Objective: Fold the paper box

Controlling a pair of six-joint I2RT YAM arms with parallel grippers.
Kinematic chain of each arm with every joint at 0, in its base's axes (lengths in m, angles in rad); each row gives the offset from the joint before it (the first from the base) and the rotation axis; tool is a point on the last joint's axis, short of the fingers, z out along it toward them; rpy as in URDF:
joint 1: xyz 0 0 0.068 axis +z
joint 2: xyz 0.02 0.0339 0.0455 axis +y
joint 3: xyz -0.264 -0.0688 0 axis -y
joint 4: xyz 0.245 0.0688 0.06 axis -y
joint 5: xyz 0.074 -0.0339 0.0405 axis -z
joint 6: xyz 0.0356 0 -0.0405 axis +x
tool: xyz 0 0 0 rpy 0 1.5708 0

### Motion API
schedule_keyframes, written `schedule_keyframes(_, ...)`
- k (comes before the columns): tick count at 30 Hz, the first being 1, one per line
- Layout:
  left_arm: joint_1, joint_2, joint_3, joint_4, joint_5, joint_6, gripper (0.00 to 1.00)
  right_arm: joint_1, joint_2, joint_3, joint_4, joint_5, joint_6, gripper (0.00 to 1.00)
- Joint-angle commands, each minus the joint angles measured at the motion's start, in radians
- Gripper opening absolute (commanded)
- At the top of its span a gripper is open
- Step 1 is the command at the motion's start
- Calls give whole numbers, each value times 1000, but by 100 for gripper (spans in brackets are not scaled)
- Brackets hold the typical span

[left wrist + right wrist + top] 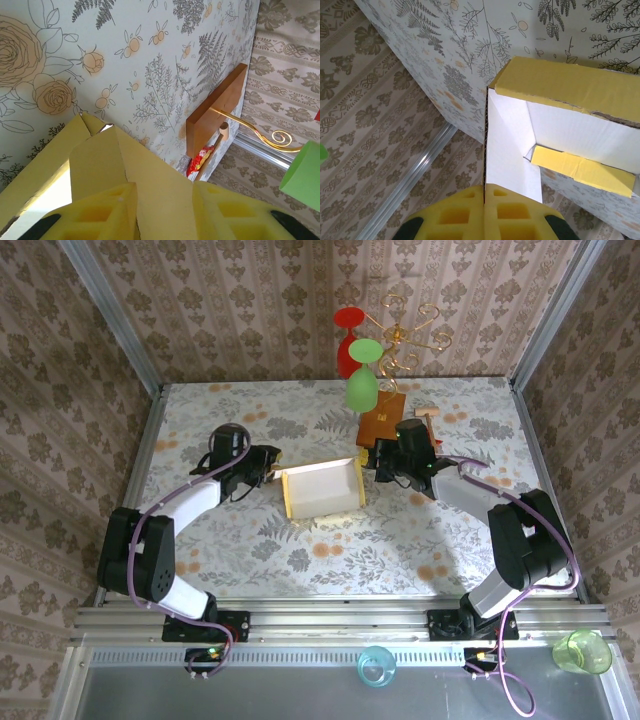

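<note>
Covering the tabletop (300, 550) is a pale sheet printed with grey ferns and orange roses. Walls (250, 300) papered in a brown damask pattern close it in on three sides, with metal posts at the far corners and a metal rail (340, 618) along the near edge.

The paper box (322, 488) sits near the middle of the tabletop, open side up, its white inside brightly lit and its mustard-yellow outer faces showing at the edges. Beyond the box and a little to its right stands a brown wooden block (383, 420) carrying a gold wire stand (405, 335). A red glass (348, 340) and a green glass (362, 388) hang from the stand. A small red-yellow packet (200, 159) lies against the block. Nearer than the box, past the rail, a light blue cup (376, 668) and a pale green cup (583, 651) rest on a grey ledge.

Both arms reach inward from their bases and bend low toward the box. The left claw (272, 468) meets the box's left end. Its yellow foam pads (100, 212) stand a narrow way apart on either side of a yellow panel; whether they press it I cannot tell. The right claw (484, 200) is at the box's right end, with its pads closed together and pinching the edge of the white side wall.
</note>
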Motion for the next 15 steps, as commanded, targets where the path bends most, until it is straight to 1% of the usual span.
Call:
schedule_keyframes(1,-38,-10,22,60,46,-62,33,18,12,37,8,-9,114,0)
schedule_keyframes(6,-52,-71,26,1,28,-84,33,25,-16,52,-10,12,130,0)
schedule_keyframes(9,-54,-120,0,-30,14,-100,33,24,-24,50,-14,25,135,0)
schedule_keyframes(13,-57,-151,-47,8,5,-152,33,26,-14,48,-2,20,140,0)
schedule_keyframes(15,-50,-167,-50,-25,6,-138,33,26,-11,37,13,24,149,0)
